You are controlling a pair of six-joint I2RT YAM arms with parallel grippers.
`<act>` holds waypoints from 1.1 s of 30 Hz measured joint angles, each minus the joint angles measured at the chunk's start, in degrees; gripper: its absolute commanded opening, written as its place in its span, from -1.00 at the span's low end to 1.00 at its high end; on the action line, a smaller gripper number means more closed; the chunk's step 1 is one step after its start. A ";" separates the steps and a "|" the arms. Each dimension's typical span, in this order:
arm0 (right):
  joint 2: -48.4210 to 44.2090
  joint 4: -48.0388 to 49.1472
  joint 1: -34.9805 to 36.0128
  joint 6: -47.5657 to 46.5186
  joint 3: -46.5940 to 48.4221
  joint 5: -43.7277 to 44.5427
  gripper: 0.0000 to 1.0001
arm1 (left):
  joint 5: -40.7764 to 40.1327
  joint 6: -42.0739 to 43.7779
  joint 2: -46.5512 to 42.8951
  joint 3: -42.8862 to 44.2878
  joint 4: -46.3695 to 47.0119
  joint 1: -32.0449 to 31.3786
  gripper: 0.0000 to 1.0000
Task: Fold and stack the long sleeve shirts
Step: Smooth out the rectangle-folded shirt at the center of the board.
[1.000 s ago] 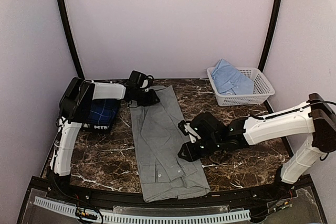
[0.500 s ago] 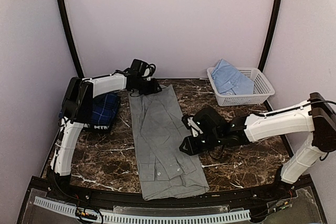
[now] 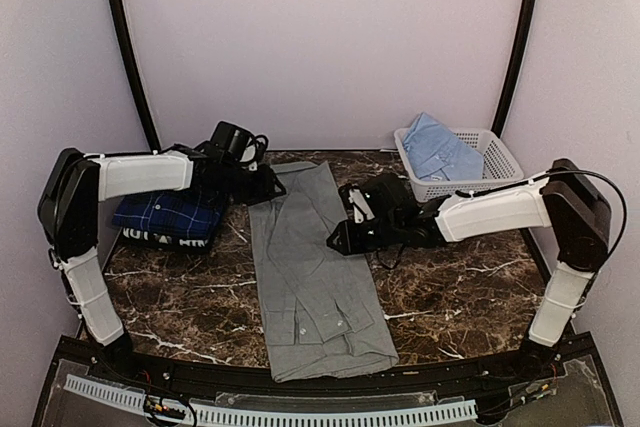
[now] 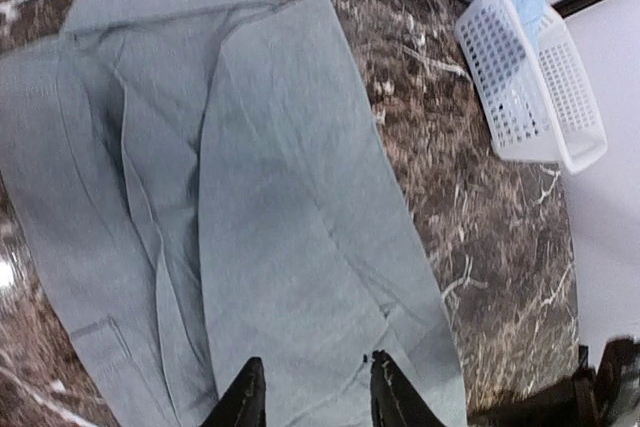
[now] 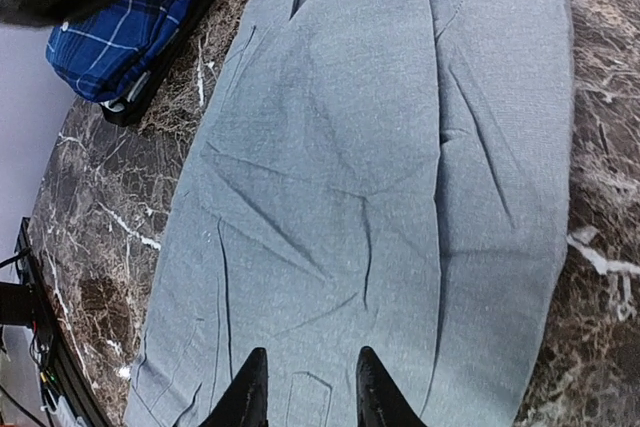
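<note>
Left hand [image 4: 312, 395], fingers partly spread and empty, hovers by the far left corner of the grey shirt [image 4: 270, 207]. Right hand [image 5: 305, 387], likewise parted and empty, hangs over its right edge. It lies lengthwise on the counter [image 3: 470, 287], sides folded in. Plaid shirt [image 3: 165, 215] sits folded at left; blue shirt [image 3: 435, 147] lies in the basket [image 3: 500, 162].

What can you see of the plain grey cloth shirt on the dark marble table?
The plain grey cloth shirt lies flat on the dark marble table, folded lengthwise into a long creased strip, its sides overlapping. It runs from the far side to the near edge. Nothing grips it.
</note>
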 measured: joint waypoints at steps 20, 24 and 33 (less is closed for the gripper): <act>14.95 10.25 -2.95 3.63 4.57 -5.16 -0.50 | 0.37 -9.66 -1.11 -21.40 10.05 -5.90 -0.43; 14.95 13.35 -3.17 6.45 1.20 -5.20 -0.50 | -0.70 -9.33 2.25 -17.81 9.84 -5.05 -0.43; 15.52 14.67 -4.50 8.46 1.81 -5.51 -0.50 | -1.49 -7.26 9.14 -8.59 9.33 -0.87 -0.44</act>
